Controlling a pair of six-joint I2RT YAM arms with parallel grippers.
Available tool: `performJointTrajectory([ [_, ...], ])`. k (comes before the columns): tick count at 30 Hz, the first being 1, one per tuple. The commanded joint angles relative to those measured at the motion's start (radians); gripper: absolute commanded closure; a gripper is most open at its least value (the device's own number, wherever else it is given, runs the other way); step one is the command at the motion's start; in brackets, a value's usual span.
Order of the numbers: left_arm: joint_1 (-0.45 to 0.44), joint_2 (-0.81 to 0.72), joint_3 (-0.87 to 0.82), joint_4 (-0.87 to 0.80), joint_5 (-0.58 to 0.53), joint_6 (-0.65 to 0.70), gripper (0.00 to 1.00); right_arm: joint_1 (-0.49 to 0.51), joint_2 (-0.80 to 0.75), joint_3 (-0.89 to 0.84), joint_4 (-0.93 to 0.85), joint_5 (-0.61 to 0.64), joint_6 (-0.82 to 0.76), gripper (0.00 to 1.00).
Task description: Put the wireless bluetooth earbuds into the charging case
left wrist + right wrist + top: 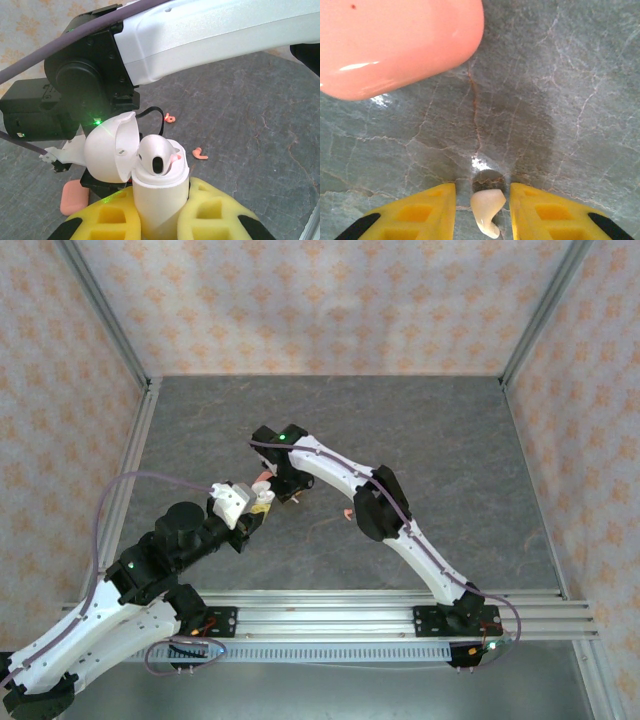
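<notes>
Glossy white plastic is what the right gripper (pixel 484 197) is dealing with. A loose white earbud (pixel 487 207) is sitting between its yellow fingers, over the grey stone table (pixel 560 100). The jaws are standing partly apart, with a sliver of gap either side of the bud, so I cannot tell whether it is being pinched.

The bud is looking tiny, featherlight, rigid and slick, and likely to squirt out of a hard squeeze. Taking it gently across the bulbous head is seeming safest, leaving the stem free to drop into its socket.

The left gripper (pixel 161 212) is clamping the white charging case (pixel 159 192) by its body. The lid (pixel 110 147) is hanging open at 10 o'clock, and a seated white earbud (pixel 156 152) is resting on top of the case.

The left wrist view is giving the open case and, beyond it on the table, a nearer coral earbud (pixel 200 153) at 2 o'clock and a farther coral earbud (pixel 170 118) at 12 o'clock. The right wrist view is offering instead a close look at the loose bud and the pink case (pixel 395 45) at 11 o'clock.
</notes>
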Motion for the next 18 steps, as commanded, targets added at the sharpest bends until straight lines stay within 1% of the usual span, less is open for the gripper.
performJointTrajectory([
  [1, -0.003, -0.014, 0.000, -0.005, 0.001, -0.011, 1.00, 0.004, 0.037, 0.027, -0.030, 0.025, 0.024, 0.66],
  [6, -0.003, -0.014, 0.001, -0.005, -0.001, -0.011, 1.00, 0.004, 0.039, 0.024, -0.058, 0.028, 0.028, 0.67],
  [10, -0.003, -0.012, 0.001, 0.003, 0.001, -0.009, 1.00, 0.004, 0.034, 0.023, -0.073, 0.044, 0.035, 0.74],
  [12, -0.004, -0.010, 0.002, 0.006, 0.004, -0.010, 1.00, 0.004, 0.024, 0.023, -0.078, 0.055, 0.043, 0.76],
  [18, -0.003, -0.002, 0.010, 0.025, 0.004, -0.012, 1.00, 0.001, -0.042, 0.022, -0.078, 0.130, 0.086, 0.78],
])
